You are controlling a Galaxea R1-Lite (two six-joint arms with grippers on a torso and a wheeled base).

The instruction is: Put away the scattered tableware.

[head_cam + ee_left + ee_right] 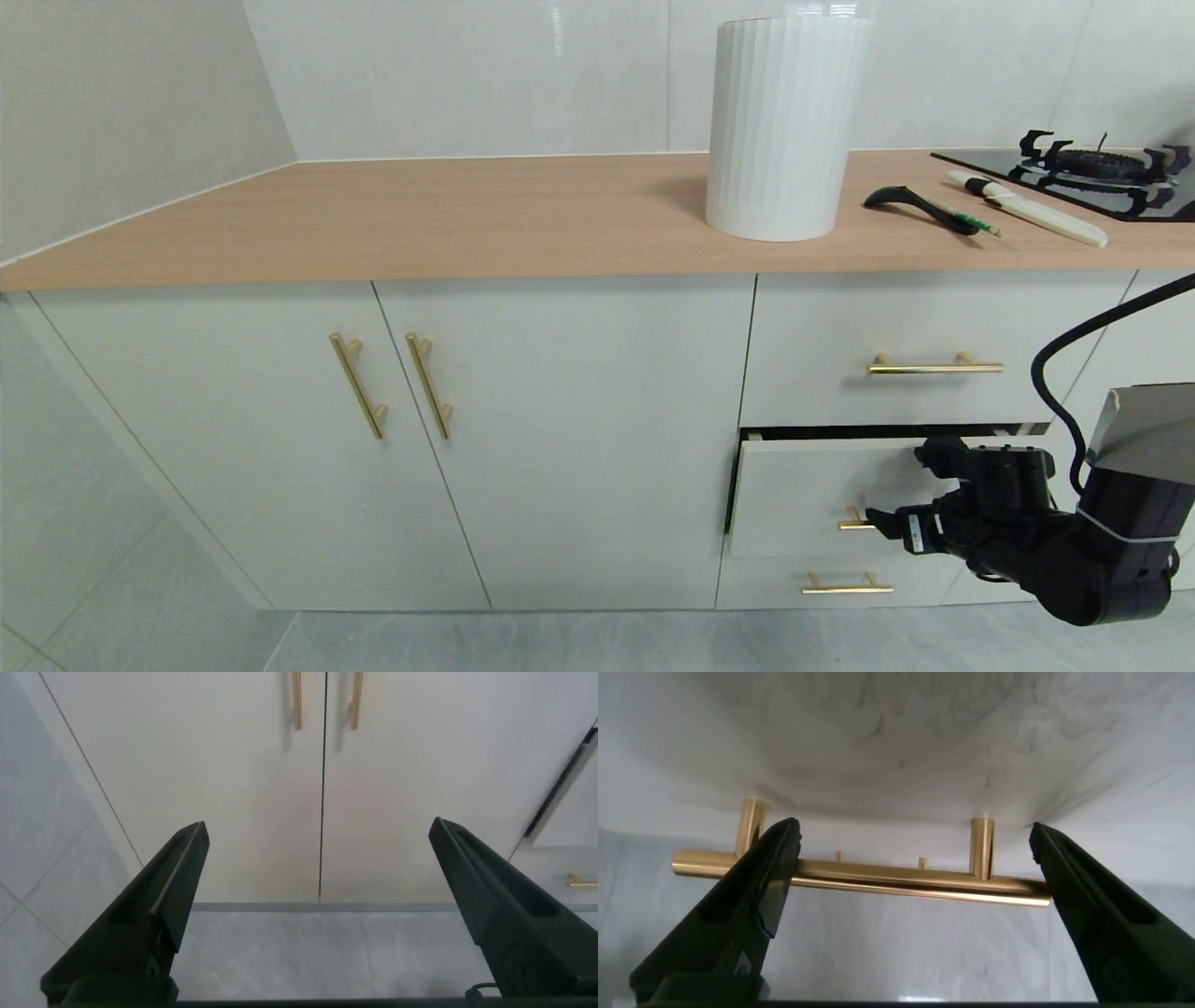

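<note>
Presently, the wooden countertop (420, 219) spans the cabinet run; beneath it sit two closed cabinet doors (579, 439) and, to their right, a stack of drawers. A tall white ribbed container (782, 131) stands upright on the countertop; a black hob (1092, 173) occupies the far right corner. The middle drawer (803, 490) stands slightly out from the cabinet face, with a dark gap above it.

The right gripper (901, 487) is at the front of this drawer; its fingers are spread, and in the right wrist view the gold drawer handle (878, 875) runs crosswise through the gap between them; contact with either finger cannot be confirmed.

The left gripper (318, 831) faces the lower part of the cabinet doors near the floor, fingers spread wide, nothing between them.

The tableware lies on the countertop between the container and the hob, well apart from both grippers: a white-bladed knife (1027, 207) nearest the hob; a black utensil (934, 213) just beside it.
</note>
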